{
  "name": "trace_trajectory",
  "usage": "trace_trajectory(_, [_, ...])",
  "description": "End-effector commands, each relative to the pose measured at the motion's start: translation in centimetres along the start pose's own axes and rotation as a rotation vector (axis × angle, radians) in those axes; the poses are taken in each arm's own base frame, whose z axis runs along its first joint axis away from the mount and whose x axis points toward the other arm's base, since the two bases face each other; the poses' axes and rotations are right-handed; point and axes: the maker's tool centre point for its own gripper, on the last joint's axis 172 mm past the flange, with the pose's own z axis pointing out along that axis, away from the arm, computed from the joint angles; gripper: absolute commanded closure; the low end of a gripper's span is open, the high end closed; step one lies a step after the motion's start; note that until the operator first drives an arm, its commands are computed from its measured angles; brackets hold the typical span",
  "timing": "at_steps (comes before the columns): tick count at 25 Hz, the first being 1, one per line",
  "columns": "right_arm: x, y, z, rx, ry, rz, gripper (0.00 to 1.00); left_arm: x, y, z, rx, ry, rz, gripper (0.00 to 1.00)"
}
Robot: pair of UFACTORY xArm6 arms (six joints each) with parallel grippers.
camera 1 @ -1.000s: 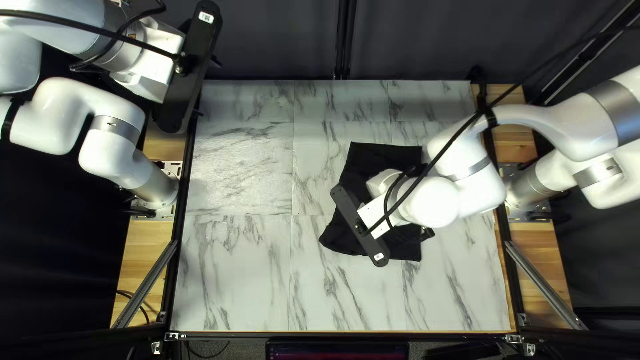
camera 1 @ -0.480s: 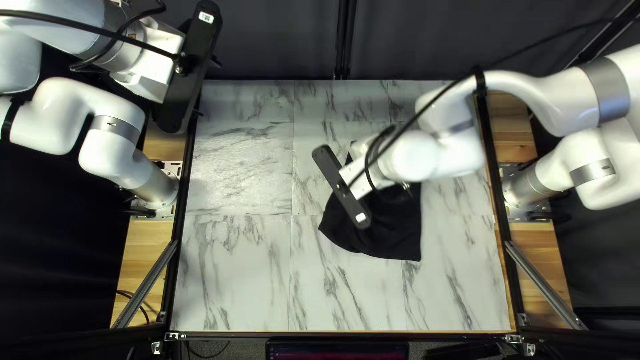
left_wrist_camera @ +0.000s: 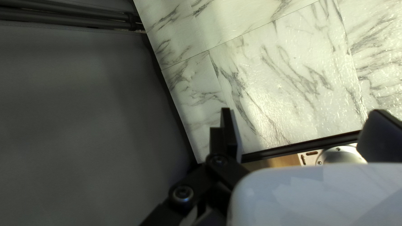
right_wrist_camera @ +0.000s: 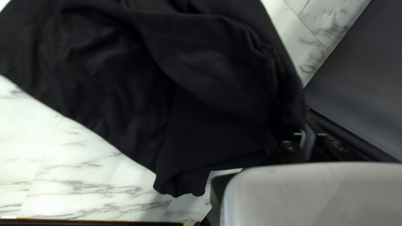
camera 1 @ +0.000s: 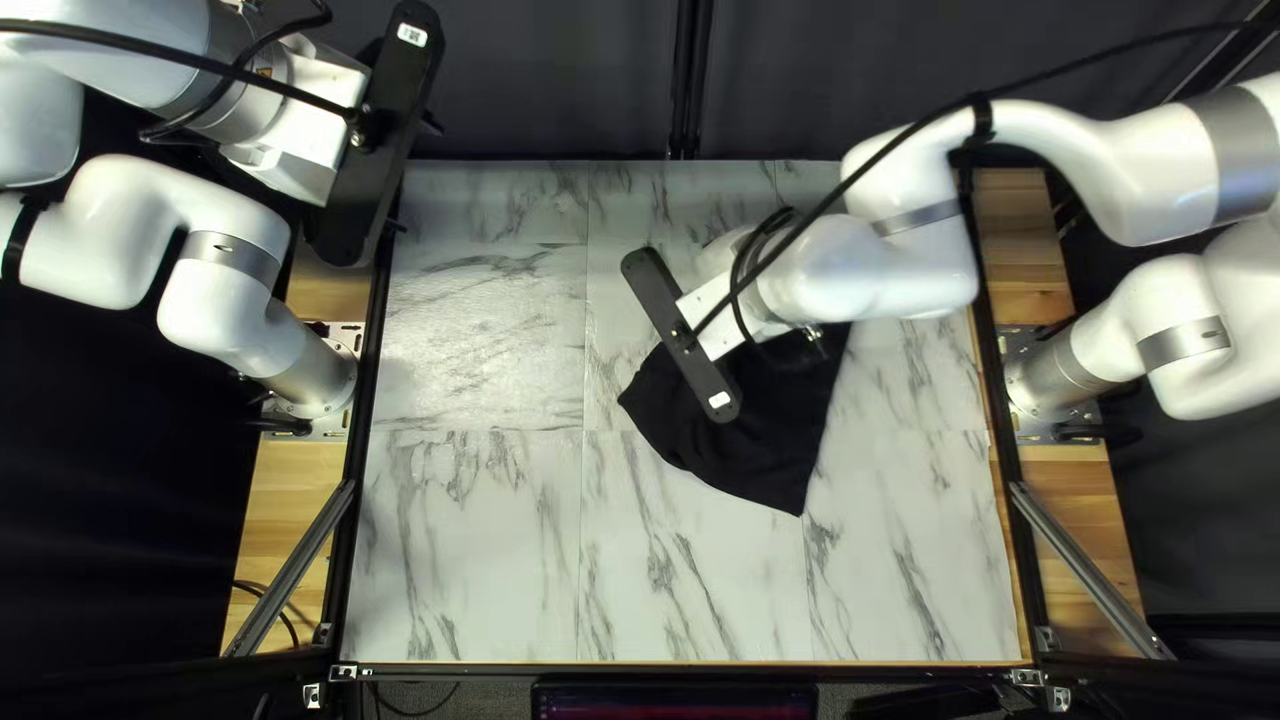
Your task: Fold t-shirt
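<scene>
Mid-frame, the right hand [camera 1: 683, 336] pinches the black t-shirt [camera 1: 760, 447], while over at upper left the left hand [camera 1: 382, 154] gapes wide.

bright marble tabletop [camera 1: 467, 560], glare patch in left wrist view, dim curtain [camera 1: 560, 80]

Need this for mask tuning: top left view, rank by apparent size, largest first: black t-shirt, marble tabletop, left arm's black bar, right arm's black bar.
1. Marble tabletop
2. Black t-shirt
3. Left arm's black bar and right arm's black bar: unranked; left looks larger, possibly just nearer the camera.
</scene>
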Motion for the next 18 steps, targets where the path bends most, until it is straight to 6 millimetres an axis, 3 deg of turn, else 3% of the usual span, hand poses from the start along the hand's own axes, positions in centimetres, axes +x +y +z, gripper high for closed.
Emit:
trace_trajectory(1, [0.7, -2.5, -1.7, -0.014, -0.021, 0.005, 1.0, 0.0, 0.0, 0.0, 0.0, 0.0, 0.0, 0.0])
trace_trajectory(8, [1.7, -7.3, -2.5, -0.028, -0.043, 0.008, 1.0, 0.0, 0.0, 0.0, 0.0, 0.0, 0.0, 0.0])
trace_trajectory(14, [-0.1, -10.2, -1.7, -0.009, -0.05, 0.023, 1.0, 0.0, 0.0, 0.0, 0.0, 0.0, 0.0, 0.0])
trace_trajectory(18, [0.0, -12.3, -0.4, 0.007, -0.043, 0.014, 1.0, 0.0, 0.0, 0.0, 0.0, 0.0, 0.0, 0.0])
